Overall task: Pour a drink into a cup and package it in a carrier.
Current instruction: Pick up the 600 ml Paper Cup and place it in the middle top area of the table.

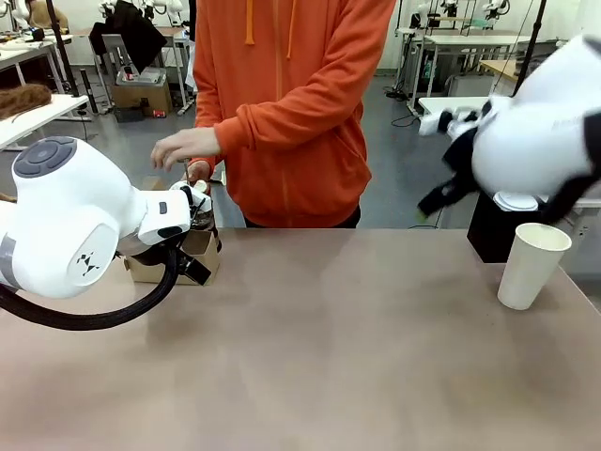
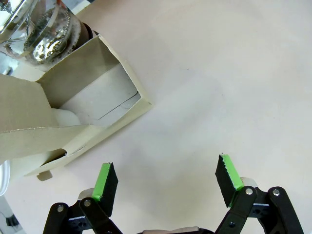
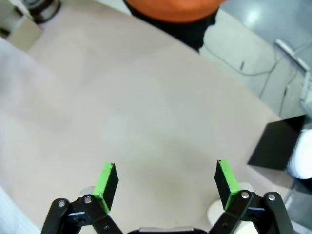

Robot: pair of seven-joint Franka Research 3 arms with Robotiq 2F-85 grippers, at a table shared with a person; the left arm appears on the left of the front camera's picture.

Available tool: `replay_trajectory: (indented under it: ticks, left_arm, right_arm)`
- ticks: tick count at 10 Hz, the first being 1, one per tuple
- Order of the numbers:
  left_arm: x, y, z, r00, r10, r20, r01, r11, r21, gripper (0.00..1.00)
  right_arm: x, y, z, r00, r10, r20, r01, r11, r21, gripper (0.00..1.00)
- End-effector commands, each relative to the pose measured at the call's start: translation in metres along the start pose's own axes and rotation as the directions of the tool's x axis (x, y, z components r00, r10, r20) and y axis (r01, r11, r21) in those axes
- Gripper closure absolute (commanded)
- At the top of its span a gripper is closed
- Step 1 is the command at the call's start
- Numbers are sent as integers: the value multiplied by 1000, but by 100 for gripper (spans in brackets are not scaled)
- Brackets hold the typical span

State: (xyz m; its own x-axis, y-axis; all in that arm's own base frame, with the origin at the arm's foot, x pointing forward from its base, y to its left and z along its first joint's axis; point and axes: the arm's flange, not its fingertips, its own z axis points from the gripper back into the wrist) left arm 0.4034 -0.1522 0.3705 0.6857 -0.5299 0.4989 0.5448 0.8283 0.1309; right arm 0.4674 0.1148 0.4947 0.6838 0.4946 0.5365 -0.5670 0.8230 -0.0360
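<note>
The white paper cup stands open-topped and without a lid at the table's right side, under my right arm. The brown cardboard carrier sits at the far left, partly behind my left arm; in the left wrist view its empty pocket gapes just beyond my fingers. A glass press pot with steel bands stands right behind the carrier, and a sliver of dark drink shows in it. My left gripper hovers open over bare table beside the carrier. My right gripper hangs open above the table, holding nothing.
A person in an orange hoodie stands at the far edge, one hand over the press pot. A black box with a white lid on it stands behind the cup. The table's middle is bare.
</note>
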Motion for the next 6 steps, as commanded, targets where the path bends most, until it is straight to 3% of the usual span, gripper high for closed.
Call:
replay_trajectory:
  ticks: [1,4,6]
  left_arm:
    - [0,0,0,1000,1,0,-1,1000,0,0]
    - [0,0,0,1000,1,0,-1,1000,0,0]
    - [0,0,0,1000,1,0,-1,1000,0,0]
  right_arm:
    - [12,-74,31,999,27,19,-30,989,147,0]
    - [-44,-196,65,971,-26,238,-55,943,327,0]
    - [-111,-254,74,907,-82,413,-106,905,412,0]
